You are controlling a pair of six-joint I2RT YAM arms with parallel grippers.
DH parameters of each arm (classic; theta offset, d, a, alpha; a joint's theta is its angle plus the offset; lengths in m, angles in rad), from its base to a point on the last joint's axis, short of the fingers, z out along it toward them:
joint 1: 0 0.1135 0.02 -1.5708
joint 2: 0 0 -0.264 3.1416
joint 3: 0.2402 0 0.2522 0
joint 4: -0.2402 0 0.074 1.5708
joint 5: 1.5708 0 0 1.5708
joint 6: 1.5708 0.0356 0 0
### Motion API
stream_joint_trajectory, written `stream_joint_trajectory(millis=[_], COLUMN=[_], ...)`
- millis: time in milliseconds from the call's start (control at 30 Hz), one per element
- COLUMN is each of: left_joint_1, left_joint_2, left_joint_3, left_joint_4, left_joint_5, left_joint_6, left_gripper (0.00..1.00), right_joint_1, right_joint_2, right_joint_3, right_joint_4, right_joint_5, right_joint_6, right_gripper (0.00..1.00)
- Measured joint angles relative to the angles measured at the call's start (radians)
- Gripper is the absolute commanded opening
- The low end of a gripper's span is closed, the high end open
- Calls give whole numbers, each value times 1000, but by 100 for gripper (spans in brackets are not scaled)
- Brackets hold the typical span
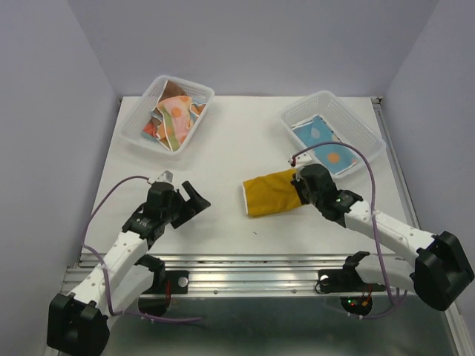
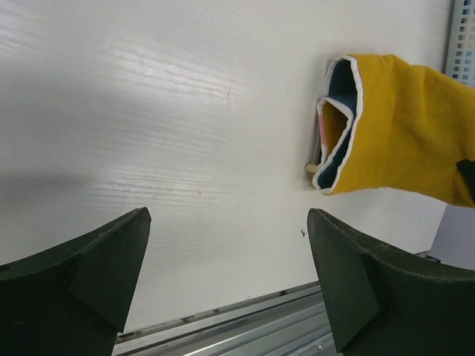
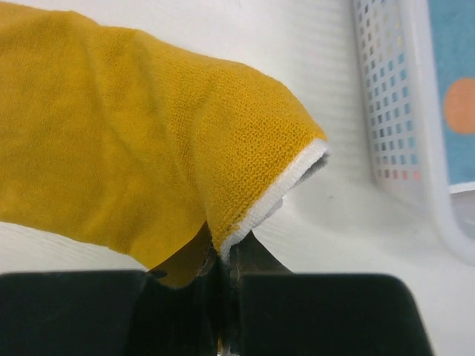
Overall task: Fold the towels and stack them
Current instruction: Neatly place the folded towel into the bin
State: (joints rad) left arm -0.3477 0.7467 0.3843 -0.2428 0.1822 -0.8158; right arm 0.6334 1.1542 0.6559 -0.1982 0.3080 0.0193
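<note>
item: mustard towel [image 1: 269,194], near end held up off the surface [image 1: 223,148], long axis running out from my right claw [image 1: 303,182], pinched tight on its near hem; left claw [image 1: 189,200] gapes wide, well beyond the far end.

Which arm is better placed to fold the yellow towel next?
Right. The right hand is shut on an edge of the mustard yellow cloth towel, so it could probably carry that edge over. The left hand is open over bare white table, apart from the towel.
</note>
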Motion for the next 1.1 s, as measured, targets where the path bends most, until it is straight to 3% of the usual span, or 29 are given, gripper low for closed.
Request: stream_joint_trajectory(millis=[267, 433, 667, 833, 1100], left_joint_1=[0, 0, 0, 1, 1], left_joint_2=[116, 223, 295, 298, 284], left_joint_3=[187, 274, 286, 295, 303], left_joint_4=[-32, -31, -34, -47, -68], left_joint_5=[-35, -41, -46, -78, -154], left_joint_6=[57, 101, 129, 139, 137], left_gripper=[99, 99, 99, 99, 99], right_joint_1=[-37, -129, -282, -396, -430], right_joint_2=[-131, -192, -196, -180, -184], right_joint_3=[-18, -17, 5, 66, 196], right_joint_4=[-72, -142, -221, -219, -200], right_joint_5=[41, 87, 89, 67, 7], right_joint_6=[-304, -426, -602, -816, -1113], right_gripper=[1, 1, 1, 1, 1])
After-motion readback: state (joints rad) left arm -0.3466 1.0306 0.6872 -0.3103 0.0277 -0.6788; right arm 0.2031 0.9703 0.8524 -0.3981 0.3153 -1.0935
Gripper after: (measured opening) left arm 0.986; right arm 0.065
